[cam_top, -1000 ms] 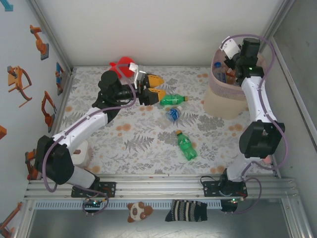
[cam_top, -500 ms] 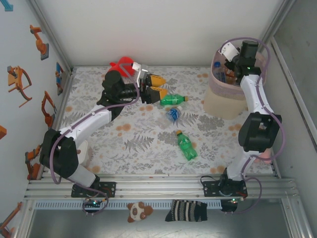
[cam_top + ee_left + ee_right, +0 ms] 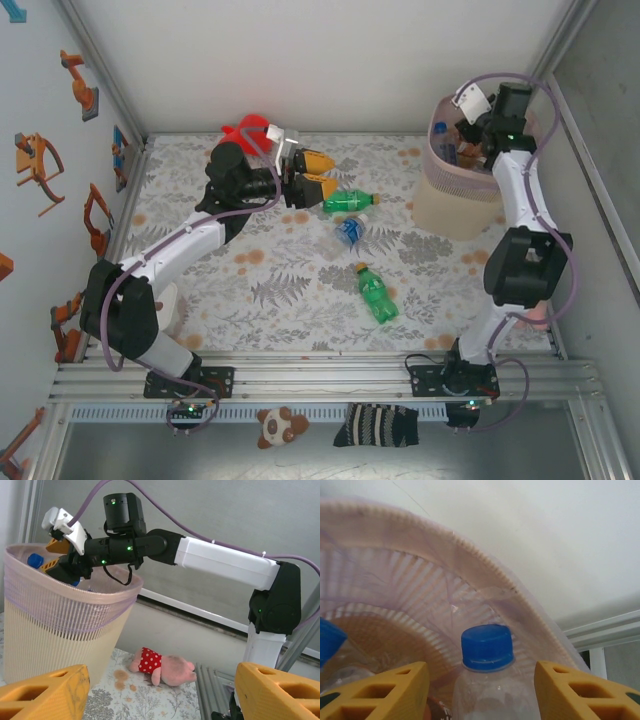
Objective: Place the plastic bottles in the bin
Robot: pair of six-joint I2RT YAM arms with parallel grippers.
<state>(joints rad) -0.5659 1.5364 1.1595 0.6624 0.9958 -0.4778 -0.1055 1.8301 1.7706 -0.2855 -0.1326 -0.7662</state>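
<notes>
we are holding the left gripper spread wide beside a green bottle, red plush behind. inside the far right bin, the right gripper is standing with jaws apart around a blue-capped bottle; the left wrist view is catching a pink plush beyond.
</notes>
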